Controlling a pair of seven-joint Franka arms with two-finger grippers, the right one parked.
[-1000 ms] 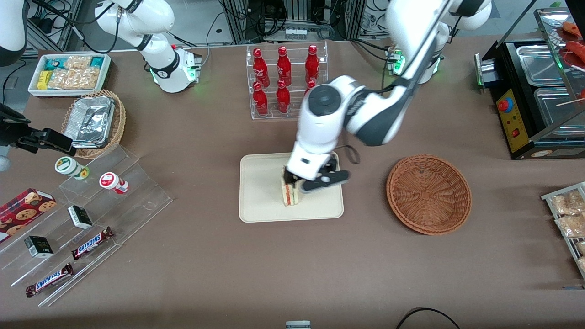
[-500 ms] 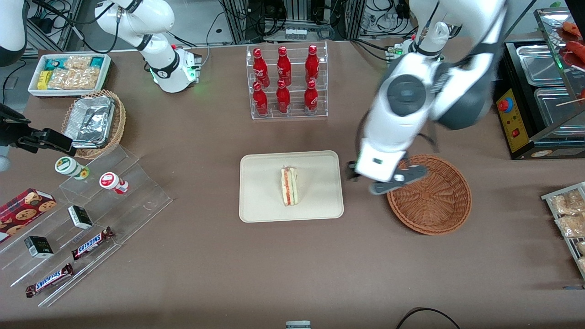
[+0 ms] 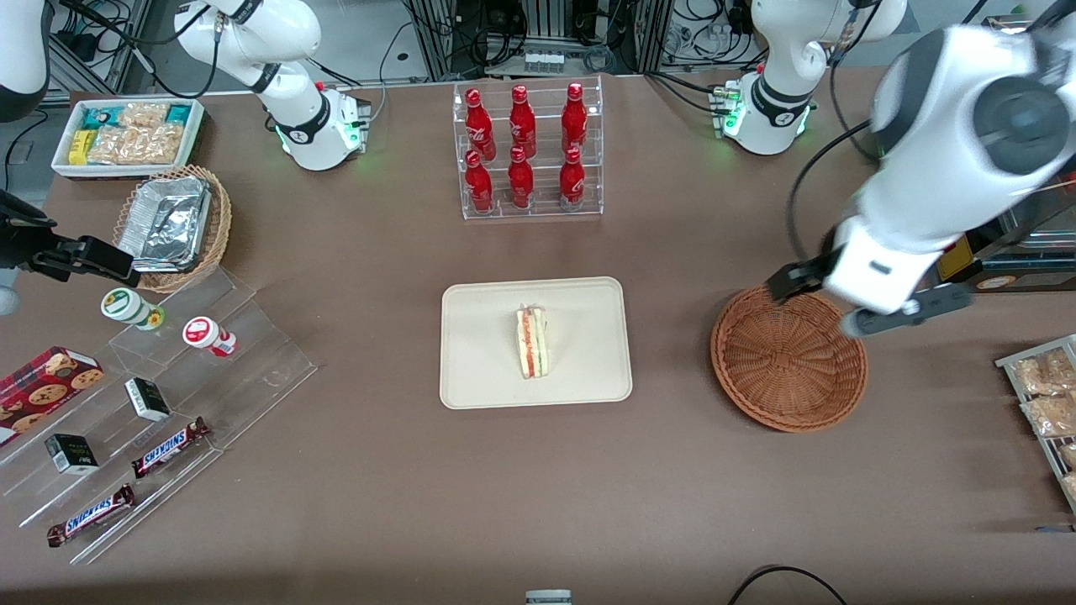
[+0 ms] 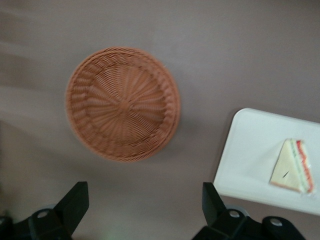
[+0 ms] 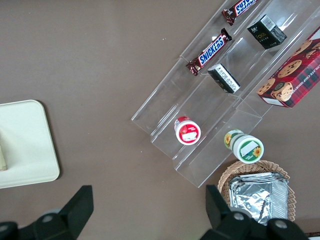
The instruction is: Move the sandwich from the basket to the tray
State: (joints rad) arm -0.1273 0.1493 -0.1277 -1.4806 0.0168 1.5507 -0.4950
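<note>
The gripper has let go and swung away, now hovering over the basket's rim with jaws spread wide and empty. The sandwich lies on the tray, well apart from the jaws (placement looks finished). A rack of red bottles stands farther off on the tabletop; nothing blocks retreat.

- Light is bright, even and from overhead; shadows on the table are faint.
- The left arm and its gripper smear with motion blur in the front view.
- The basket looks fairly sharp in the left wrist view.
</note>
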